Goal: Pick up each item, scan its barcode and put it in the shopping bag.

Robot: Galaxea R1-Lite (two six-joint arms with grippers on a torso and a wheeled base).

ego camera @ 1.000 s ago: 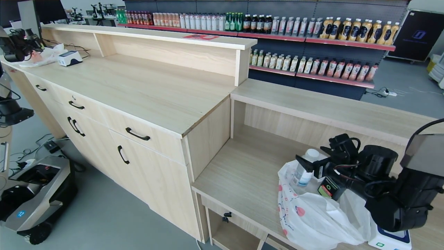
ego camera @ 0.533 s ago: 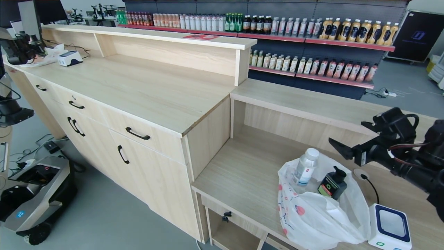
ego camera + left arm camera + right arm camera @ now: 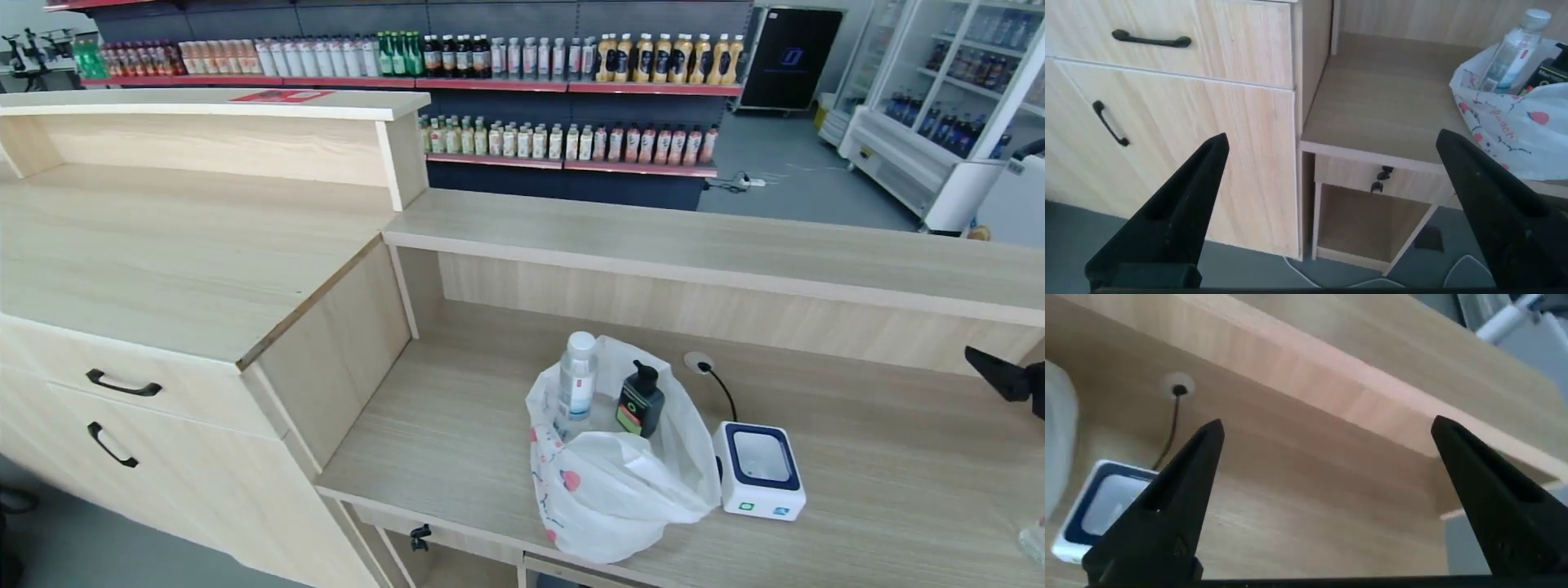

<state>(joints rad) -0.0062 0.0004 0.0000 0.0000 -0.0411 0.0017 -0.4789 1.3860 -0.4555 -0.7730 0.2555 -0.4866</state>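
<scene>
A white shopping bag (image 3: 612,490) with red prints stands open on the low counter (image 3: 457,441). In it stand a clear bottle (image 3: 578,376) with a white cap and a black pump bottle (image 3: 641,402). The white barcode scanner (image 3: 759,471) sits right beside the bag. One of my right gripper's fingers (image 3: 1002,379) pokes in at the far right, well away from the bag. My right gripper (image 3: 1327,498) is open and holds nothing, above the counter near the scanner (image 3: 1102,508). My left gripper (image 3: 1331,220) is open, raised in front of the cabinet, with the bag (image 3: 1511,122) farther off.
A taller counter with drawers (image 3: 122,384) adjoins on the left, and a raised ledge (image 3: 694,245) runs behind the low counter. A cable hole (image 3: 699,361) lies behind the scanner. A small clear object (image 3: 1033,539) shows at the counter's right edge. Drink shelves stand beyond.
The head camera has swung to the right. My right gripper drew back from the bag, up and to the right.
</scene>
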